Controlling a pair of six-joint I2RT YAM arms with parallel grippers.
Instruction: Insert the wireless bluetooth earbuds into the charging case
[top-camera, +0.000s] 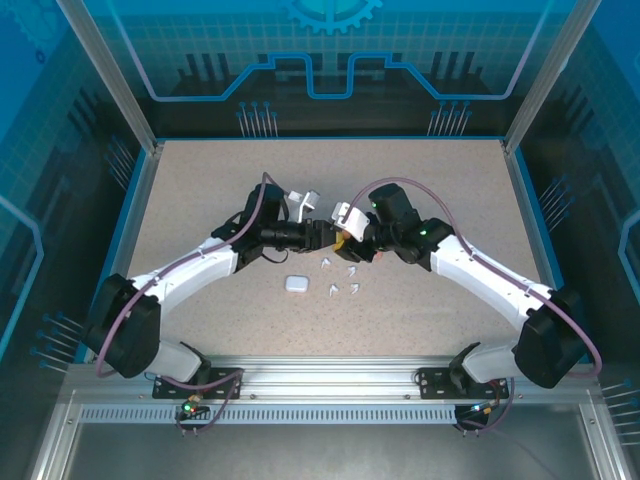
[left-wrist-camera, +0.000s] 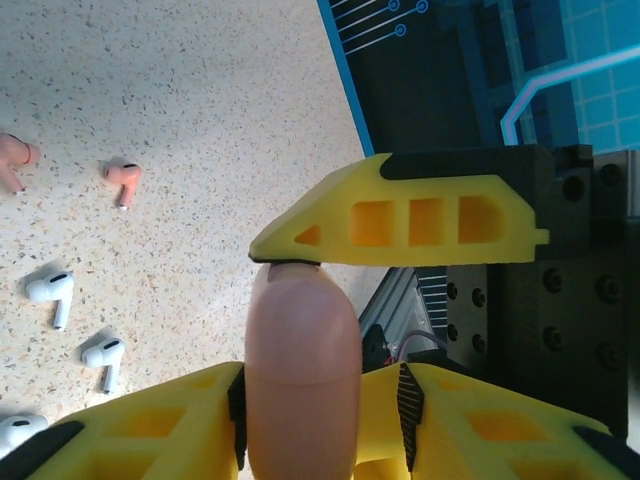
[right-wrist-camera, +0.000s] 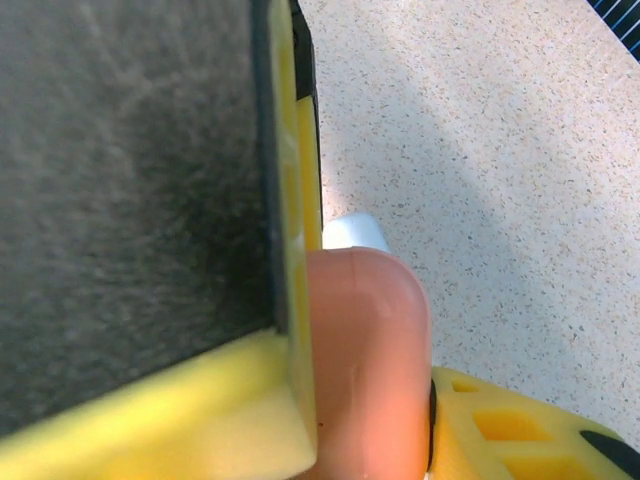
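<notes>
The two arms meet over the middle of the bench (top-camera: 200, 190), and between them sits the pink charging case (left-wrist-camera: 300, 370), lifted off the surface. The left hand (left-wrist-camera: 320, 400) is drawn in most of the way, its yellow fingers (left-wrist-camera: 150, 430) still closing on either side of the case. The right hand (right-wrist-camera: 370, 400) is closed to about the same width on the same case, which fills the gap between its fingers in the right wrist view. One of its fingers touches the case's rounded end, as the left wrist view shows.

The earbuds lie loose on the bench, just on the near side of the hands and below them. The white earbuds (left-wrist-camera: 50, 290) are scattered in a small group, apart from one another, and the two pink earbuds (left-wrist-camera: 122, 178) lie a little beyond them. None is touched by either hand. A white case (top-camera: 296, 284) rests flat just left of the group.

Bare bench stretches away behind the hands to the blue rim (top-camera: 330, 139), and to both sides. The near strip between the earbuds and the arm bases is narrower.
</notes>
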